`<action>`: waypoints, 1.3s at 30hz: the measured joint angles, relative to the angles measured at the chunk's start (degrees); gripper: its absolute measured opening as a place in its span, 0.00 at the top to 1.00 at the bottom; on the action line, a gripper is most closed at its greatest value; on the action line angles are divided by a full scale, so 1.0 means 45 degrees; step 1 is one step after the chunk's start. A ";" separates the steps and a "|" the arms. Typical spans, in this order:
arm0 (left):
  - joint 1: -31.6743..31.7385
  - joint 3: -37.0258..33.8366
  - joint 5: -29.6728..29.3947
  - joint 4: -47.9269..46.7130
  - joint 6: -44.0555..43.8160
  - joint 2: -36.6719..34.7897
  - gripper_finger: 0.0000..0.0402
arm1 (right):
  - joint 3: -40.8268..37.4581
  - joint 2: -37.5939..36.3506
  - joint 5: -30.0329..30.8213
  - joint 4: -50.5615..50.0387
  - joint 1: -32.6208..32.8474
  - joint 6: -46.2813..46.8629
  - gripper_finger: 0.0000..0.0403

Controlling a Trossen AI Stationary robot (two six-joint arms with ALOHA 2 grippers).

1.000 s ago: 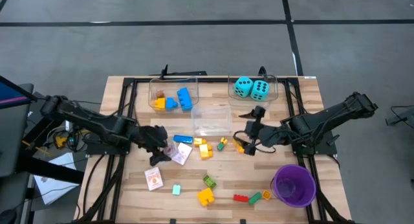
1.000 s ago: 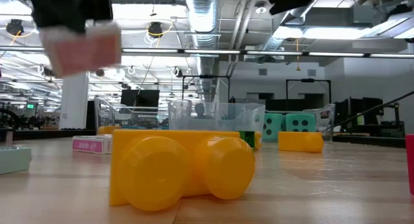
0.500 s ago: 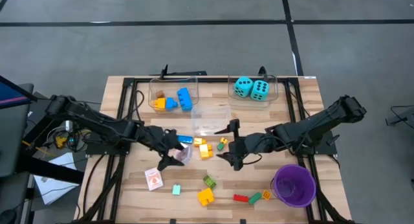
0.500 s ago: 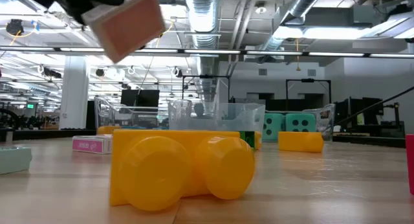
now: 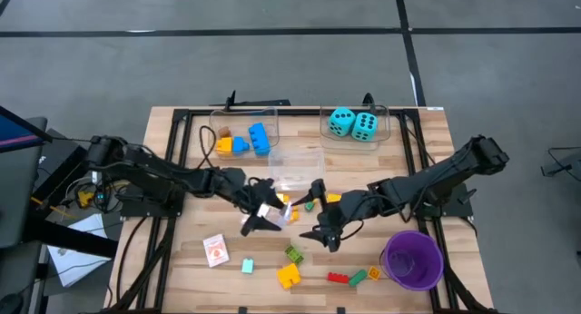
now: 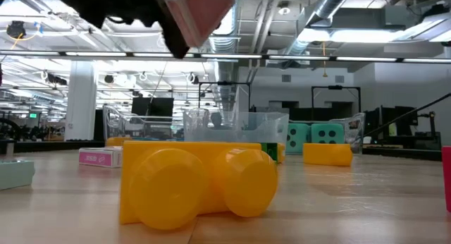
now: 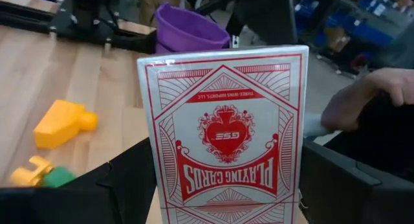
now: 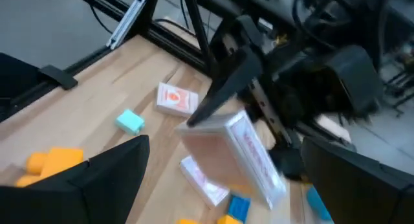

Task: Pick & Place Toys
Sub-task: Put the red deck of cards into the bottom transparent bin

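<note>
My left gripper (image 5: 261,208) is shut on a red-and-white card pack (image 7: 226,127) and holds it above the table's middle; the low view shows the pack (image 6: 197,8) high up and tilted. My right gripper (image 5: 318,216) stands open just right of it, pointing at the pack (image 8: 239,156), with nothing between its fingers. Another card pack (image 5: 215,250) lies flat near the front left. Loose bricks lie on the table: yellow (image 5: 289,276), green (image 5: 295,254), red (image 5: 338,278). Two turquoise dice (image 5: 354,123) sit in the far right bin. My left gripper pinches the card pack by its two long narrow sides (image 7: 154,185) between the two fingers, near the end that faces the wrist. The fingers come nearly level from the table's left. The pack is lifted clear of the table, its printed face toward the wrist camera.
Three clear bins stand at the back: one with blue and yellow bricks (image 5: 243,132), one in the middle (image 5: 296,167), one with the dice (image 5: 386,123). A purple cup (image 5: 413,258) stands at the front right. More small bricks (image 5: 289,210) lie under the two grippers.
My left gripper has carried the card pack toward the table's right edge, over the middle, and rolled; the pack stays lifted clear and has tipped over. My right gripper has moved toward the table's left and near edges, rolled, and stayed open.
</note>
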 joint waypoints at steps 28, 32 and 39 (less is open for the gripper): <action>-0.0170 0.1686 0.0764 0.0483 0.0998 0.1511 0.25 | 0.0653 0.0871 -0.1156 -0.1011 -0.0258 0.0130 0.08; -0.0170 0.1681 0.0759 0.0478 0.0996 0.1511 0.25 | 0.0653 0.0867 -0.1148 -0.0985 -0.0267 0.0120 0.18; -0.0170 0.1681 0.0768 0.0471 0.0996 0.1513 0.25 | 0.0653 0.0867 -0.1095 -0.0872 -0.0292 0.0024 0.38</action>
